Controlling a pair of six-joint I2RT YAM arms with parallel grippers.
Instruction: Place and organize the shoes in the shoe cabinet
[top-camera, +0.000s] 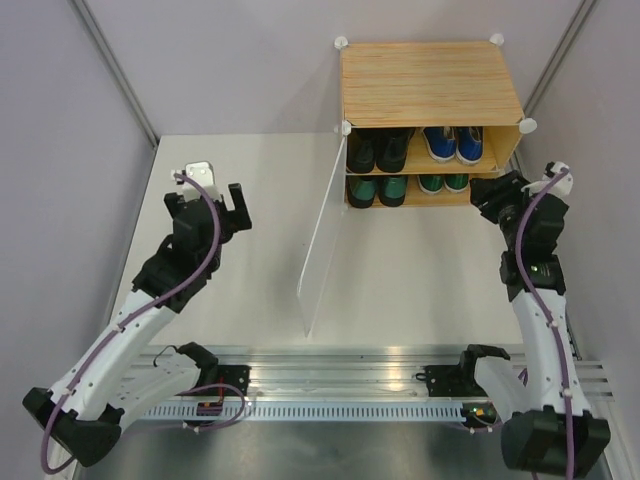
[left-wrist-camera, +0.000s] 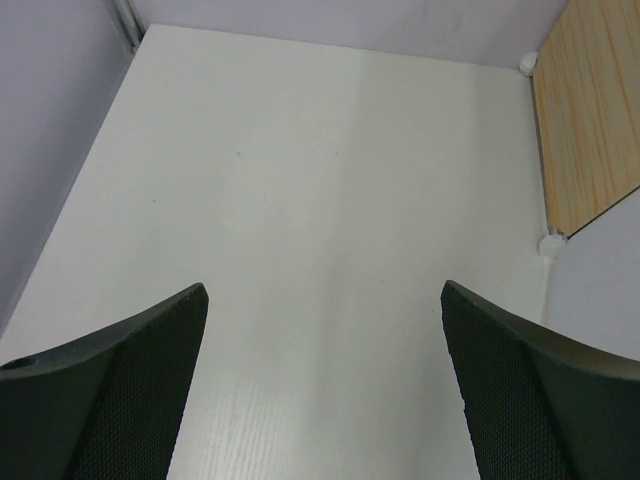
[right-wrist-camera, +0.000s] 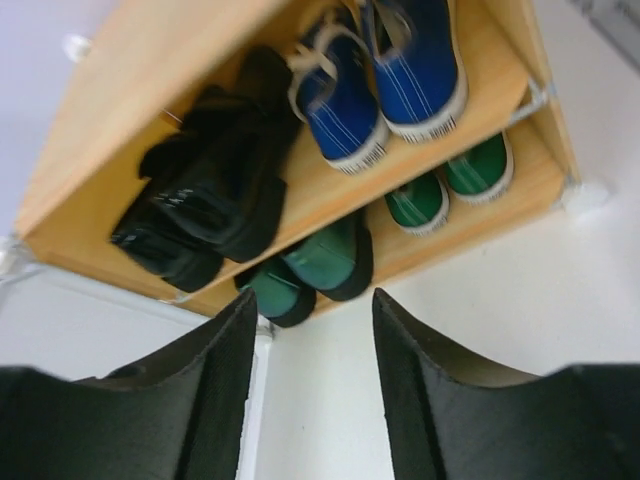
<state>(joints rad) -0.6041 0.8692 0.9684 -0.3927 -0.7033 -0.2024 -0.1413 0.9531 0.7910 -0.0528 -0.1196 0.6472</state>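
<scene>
We find the right gripper (right-wrist-camera: 315, 300) with its fingers parted and nothing between them, gripping no shoe. Just ahead of those fingertips stands the shoe cabinet (right-wrist-camera: 120, 120), all four pairs inside. On the upper shelf are the black leather dress shoes (right-wrist-camera: 210, 200) beyond the left finger and the blue canvas sneakers (right-wrist-camera: 400, 80) beyond the right. On the lower shelf are the dark green round-ended shoes (right-wrist-camera: 315, 262) nearest the fingertips, with the green white-toed sneakers (right-wrist-camera: 450, 185) toward the right finger's side. The left gripper (left-wrist-camera: 325, 290) is spread wide over the table (left-wrist-camera: 300, 150) and holds nothing — the cabinet's wooden side lies beyond its right finger, and the door panel (top-camera: 325, 240) stands open.
</scene>
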